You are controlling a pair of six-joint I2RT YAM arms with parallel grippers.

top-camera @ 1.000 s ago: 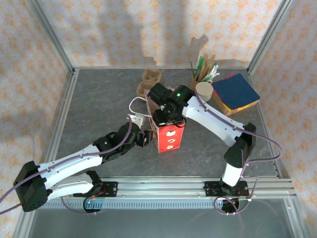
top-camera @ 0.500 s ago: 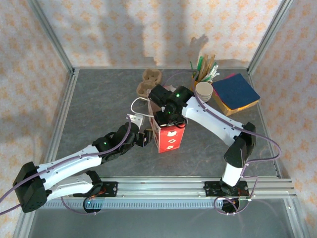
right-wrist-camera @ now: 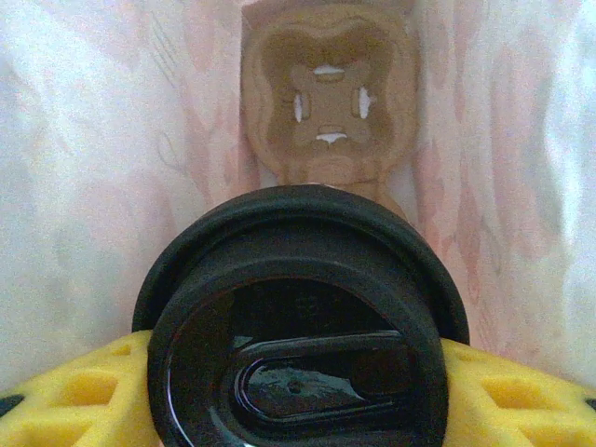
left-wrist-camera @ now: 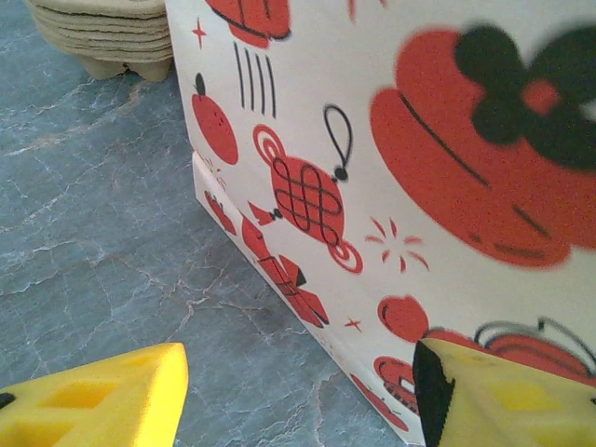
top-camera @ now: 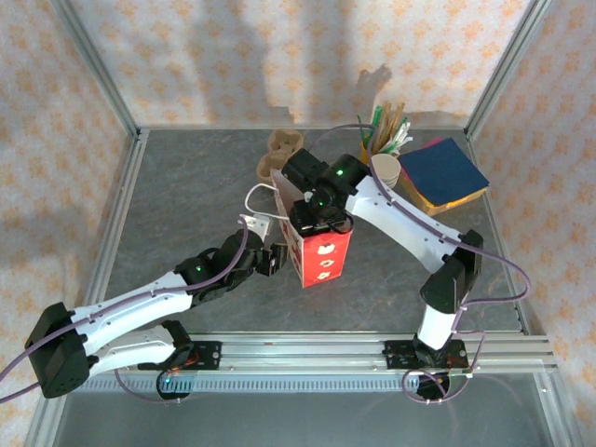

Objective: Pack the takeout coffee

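- Top view: the red bag (top-camera: 323, 256) stands upright about mid-tabletop (top-camera: 186, 186). The right end effector (top-camera: 316, 222) points nose-down into its open mouth, the sensible way in for a cup that must stay level.
- The left end effector (top-camera: 276, 260) sits low beside the bag's left face, probably to stop the bag sliding or tipping during loading.
- Spare stock sits along the far edge. There's a stack of pulp carriers (top-camera: 282, 149) behind the bag, with lidless cups (top-camera: 384, 170) and napkins (top-camera: 449, 172) toward the far right corner.
- Left wrist view: the yellow fingers (left-wrist-camera: 93, 405) are spread with nothing clamped between them, so this end effector is released. One pad sits right at the bag's printed face; I can't tell if it touches.
- Right wrist view: here's the takeout coffee (right-wrist-camera: 298, 345), lid up, clenched between the right fingers (right-wrist-camera: 521, 396) inside the bag's pale walls.
- Below it a pulp carrier (right-wrist-camera: 326, 102) lies on the bag floor, a seat that would keep the cup upright.
- My read: the lowering step is in hand and the cup isn't seated yet. Letting go should wait until the cup is in a socket.
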